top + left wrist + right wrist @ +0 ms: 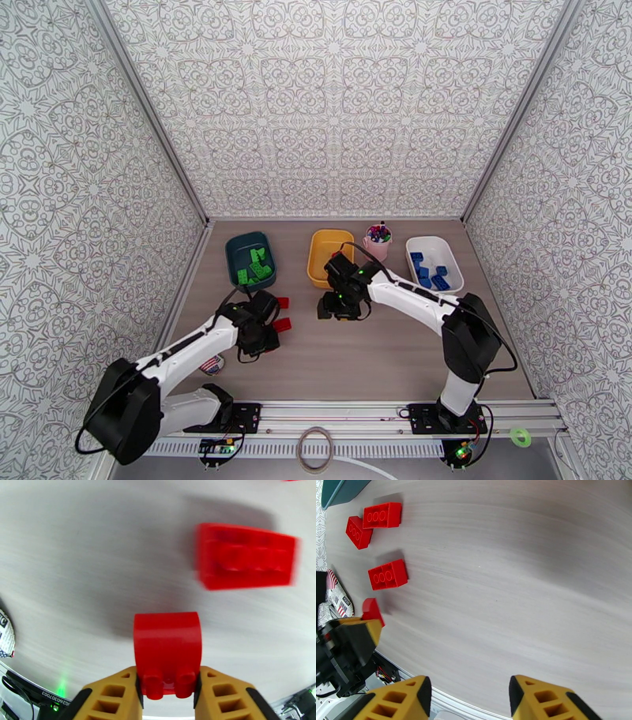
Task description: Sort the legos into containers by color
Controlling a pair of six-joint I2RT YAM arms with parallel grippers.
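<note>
left claw (168, 682) grips red lego (168, 642); teal tub (239, 246) holds maybe five green legos (254, 268).

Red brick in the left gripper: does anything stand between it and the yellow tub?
Yes, partly. The right gripper hovers open just before the near edge of the yellow tub, close to the straight path from the left gripper and its red brick.

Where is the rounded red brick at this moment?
In the left wrist view, the rounded red brick is held in the left gripper, low in the middle; a larger red brick lies on the table beyond it, toward the right.
</note>
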